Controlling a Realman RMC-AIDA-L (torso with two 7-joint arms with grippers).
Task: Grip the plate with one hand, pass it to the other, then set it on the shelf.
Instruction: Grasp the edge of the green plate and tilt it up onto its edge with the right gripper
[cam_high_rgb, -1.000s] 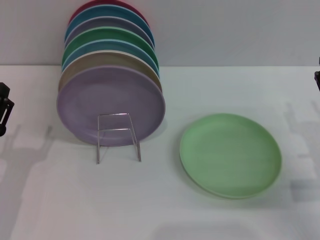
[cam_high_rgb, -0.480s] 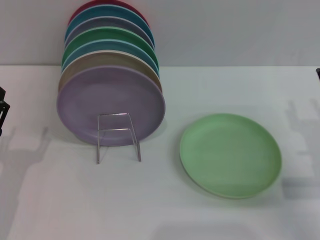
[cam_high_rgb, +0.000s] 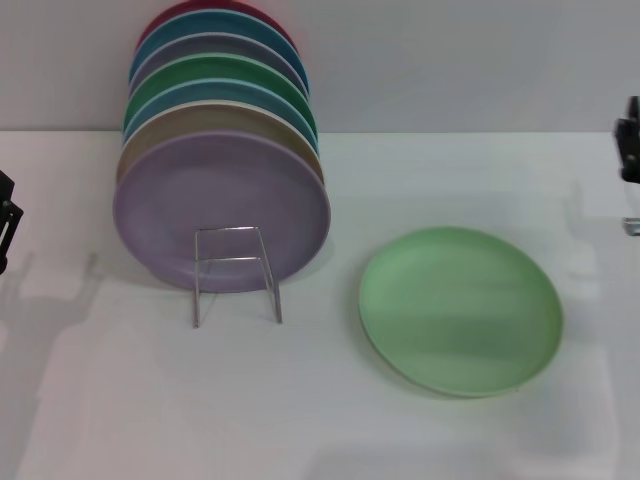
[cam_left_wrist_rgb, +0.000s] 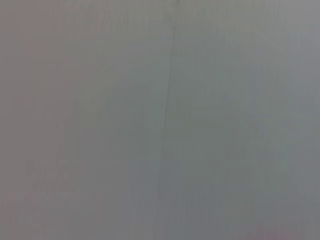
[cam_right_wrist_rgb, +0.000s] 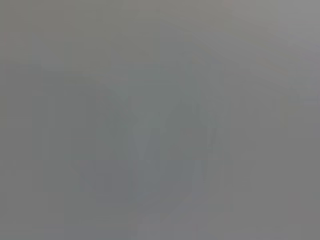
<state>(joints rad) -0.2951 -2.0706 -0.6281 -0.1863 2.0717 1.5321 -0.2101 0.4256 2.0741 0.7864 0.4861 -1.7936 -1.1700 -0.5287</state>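
The light green plate lies flat on the white table, right of centre in the head view. The shelf, a small silvery wire rack, stands to its left, its front loops bare. Only a sliver of my right gripper shows at the right edge, well above and right of the plate. A dark piece of my left gripper shows at the left edge, far from both. Both wrist views show only plain grey surface.
Several plates stand on edge in a row behind the rack's front loops, a lilac plate foremost, then tan, blue, emerald green and others. The white table stretches in front. A grey wall rises behind.
My right gripper has come further into view at the right edge and sits lower. The left gripper has slid slightly out past the left edge. The plates have not moved.
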